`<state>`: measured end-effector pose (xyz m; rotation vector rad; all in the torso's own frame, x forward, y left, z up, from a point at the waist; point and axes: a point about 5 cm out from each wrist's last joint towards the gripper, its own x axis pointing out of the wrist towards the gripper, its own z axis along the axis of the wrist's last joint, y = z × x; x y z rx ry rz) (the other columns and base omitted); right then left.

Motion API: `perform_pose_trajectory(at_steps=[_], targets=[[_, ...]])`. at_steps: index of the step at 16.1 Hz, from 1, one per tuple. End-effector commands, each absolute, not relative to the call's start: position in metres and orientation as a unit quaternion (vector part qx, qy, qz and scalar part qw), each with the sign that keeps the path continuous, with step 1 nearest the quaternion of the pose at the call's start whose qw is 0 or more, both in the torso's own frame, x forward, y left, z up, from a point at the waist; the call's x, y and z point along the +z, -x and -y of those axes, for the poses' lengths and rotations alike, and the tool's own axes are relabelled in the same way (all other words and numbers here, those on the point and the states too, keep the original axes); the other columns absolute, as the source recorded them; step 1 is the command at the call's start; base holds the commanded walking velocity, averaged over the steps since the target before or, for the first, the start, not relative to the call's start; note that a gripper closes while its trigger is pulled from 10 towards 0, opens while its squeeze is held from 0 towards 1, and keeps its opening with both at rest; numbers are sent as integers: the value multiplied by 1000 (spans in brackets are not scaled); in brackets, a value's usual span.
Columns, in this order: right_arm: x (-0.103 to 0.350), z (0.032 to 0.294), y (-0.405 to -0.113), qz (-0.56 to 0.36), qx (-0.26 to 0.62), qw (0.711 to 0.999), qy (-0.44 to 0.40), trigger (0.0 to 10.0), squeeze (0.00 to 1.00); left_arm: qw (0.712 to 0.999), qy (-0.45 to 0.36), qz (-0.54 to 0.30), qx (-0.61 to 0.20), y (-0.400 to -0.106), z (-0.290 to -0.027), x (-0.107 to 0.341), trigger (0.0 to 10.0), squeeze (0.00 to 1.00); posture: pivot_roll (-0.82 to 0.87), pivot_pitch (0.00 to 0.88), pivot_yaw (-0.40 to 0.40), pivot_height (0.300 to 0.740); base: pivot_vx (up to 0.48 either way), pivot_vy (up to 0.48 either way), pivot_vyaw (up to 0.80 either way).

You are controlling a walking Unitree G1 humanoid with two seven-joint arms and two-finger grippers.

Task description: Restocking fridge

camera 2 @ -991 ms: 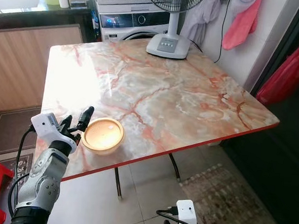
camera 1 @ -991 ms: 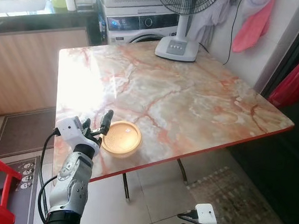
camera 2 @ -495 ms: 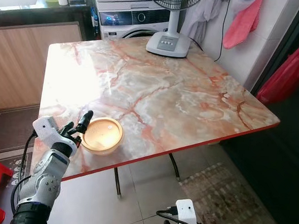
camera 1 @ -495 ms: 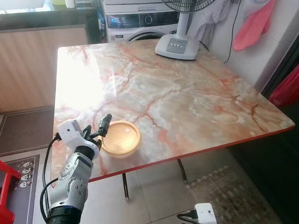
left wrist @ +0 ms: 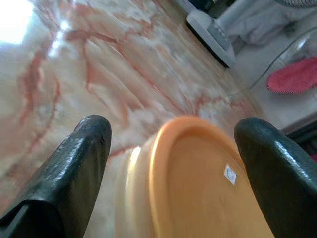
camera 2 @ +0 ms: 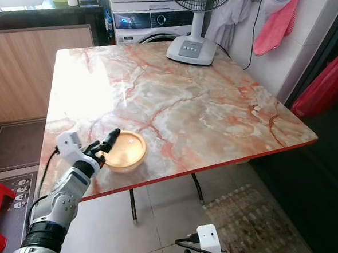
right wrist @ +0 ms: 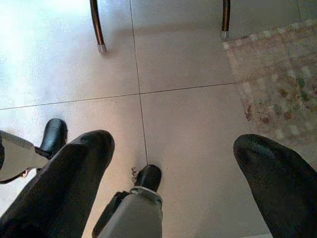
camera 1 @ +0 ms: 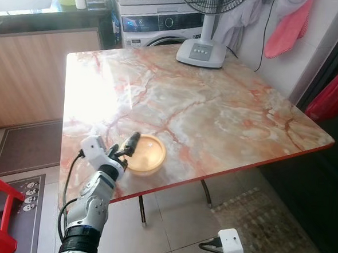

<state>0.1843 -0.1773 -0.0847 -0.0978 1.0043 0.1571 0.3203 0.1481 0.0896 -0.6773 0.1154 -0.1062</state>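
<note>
Presently, our left gripper stands with jaws spread, one finger on either side of the orange lidded container, neither visibly touching it. The container sits flat on the marble desk near its front edge, at about seven o'clock from the desk's centre. We judge it light, rigid plastic with a smooth, likely slippery wall; hold is best taken across the rim. Our right gripper hangs idle, jaws apart, over the tiled floor.
</note>
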Motion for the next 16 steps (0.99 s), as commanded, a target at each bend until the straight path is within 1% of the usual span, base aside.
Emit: perform_pose_trajectory(at_steps=[1,4,9,10,11,12,16], targets=[[-84,178,-187,-477,75,874,50,10000,0,941,322,-83,-61,-319,-143,82,10000,0,49,17,-8,740,0,0,0],[-84,179,-186,-476,66,875,47,10000,0,934,339,-94,-65,-316,-142,77,10000,0,50,18,-8,740,0,0,0],[-83,178,-187,-475,68,876,48,10000,0,934,336,-96,-72,-319,-140,77,10000,0,47,17,-8,740,0,0,0],[-83,178,-187,-475,68,876,48,10000,0,934,336,-98,-71,-320,-140,76,7020,0,46,17,-8,740,0,0,0],[-83,178,-187,-476,68,876,48,10000,0,934,336,-98,-70,-320,-141,76,7020,0,46,17,-8,740,0,0,0],[-83,179,-187,-476,68,876,49,10000,0,937,329,-99,-64,-320,-143,75,0,0,46,17,-9,740,0,0,0],[-83,178,-187,-477,70,875,51,10000,0,940,323,-97,-53,-320,-148,74,0,0,48,19,-10,740,0,0,0]])
